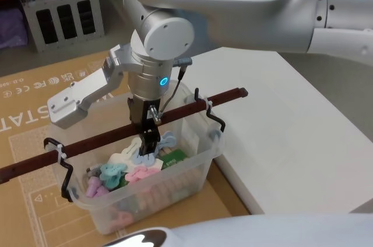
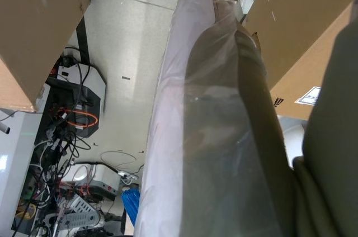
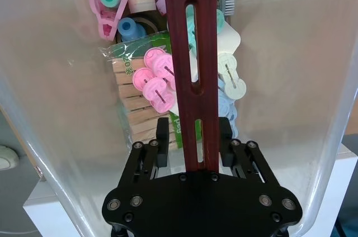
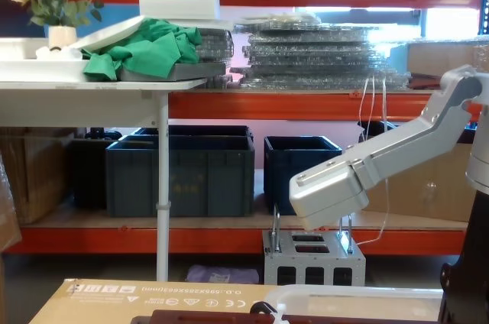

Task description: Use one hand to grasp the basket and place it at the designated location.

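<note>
Flat cardboard sheet [image 1: 35, 92] covered the floor at left and centre of the head view; clear basket [image 1: 192, 177] sat on it, touching the white table [image 1: 291, 130] at right.

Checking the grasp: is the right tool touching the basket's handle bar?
Touching. Right wrist view shows the right tool with its right finger against the handle bar and a gap at the left finger.

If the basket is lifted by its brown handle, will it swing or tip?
It may swing: the basket hangs from the handle on wire hooks. The right hand is near mid-handle, so tipping seems unlikely. The clothespins look light.
</note>
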Available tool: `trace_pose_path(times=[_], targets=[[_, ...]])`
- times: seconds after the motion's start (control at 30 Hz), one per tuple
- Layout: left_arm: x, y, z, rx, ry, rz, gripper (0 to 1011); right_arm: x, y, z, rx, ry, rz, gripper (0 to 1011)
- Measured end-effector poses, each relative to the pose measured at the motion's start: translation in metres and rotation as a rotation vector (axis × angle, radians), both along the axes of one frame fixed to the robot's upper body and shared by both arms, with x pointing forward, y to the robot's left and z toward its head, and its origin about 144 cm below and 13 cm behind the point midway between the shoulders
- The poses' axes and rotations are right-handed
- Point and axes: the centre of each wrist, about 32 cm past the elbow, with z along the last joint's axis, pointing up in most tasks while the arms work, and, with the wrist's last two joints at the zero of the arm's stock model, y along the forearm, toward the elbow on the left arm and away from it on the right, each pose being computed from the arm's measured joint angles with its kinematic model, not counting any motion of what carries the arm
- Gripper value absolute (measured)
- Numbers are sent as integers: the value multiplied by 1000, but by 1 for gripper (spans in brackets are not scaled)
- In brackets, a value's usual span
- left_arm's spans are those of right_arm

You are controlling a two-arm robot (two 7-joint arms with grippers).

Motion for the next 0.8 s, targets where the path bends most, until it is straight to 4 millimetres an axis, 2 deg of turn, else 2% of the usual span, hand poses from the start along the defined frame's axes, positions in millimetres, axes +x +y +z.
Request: trace_pose_path(times=[0.1, 0.17, 0.23, 0.27, 0.47, 0.5, 0.6, 0.8], targets=[[0, 0, 0, 0, 0, 0, 0, 0, -1, 0, 2, 0, -2, 565], [0, 0, 0, 0, 0, 0, 0, 1, -3, 1, 3, -2, -9, 680], [0, 0, 0, 0, 0, 0, 0, 1, -5, 1, 4, -5, -12, 725], [0, 0, 0, 0, 0, 0, 0, 2, -6, 1, 5, -6, -14, 779], [0, 0, 0, 0, 0, 0, 0, 2, -10, 2, 19, -14, -15, 917], [0, 0, 0, 0, 0, 0, 0, 2, -10, 2, 23, -16, -14, 968], [0, 0, 0, 0, 0, 0, 0, 2, -11, 4, 32, -21, -16, 1001], [0, 0, 0, 0, 0, 0, 0, 3, -13, 10, 52, -32, -21, 1000]])
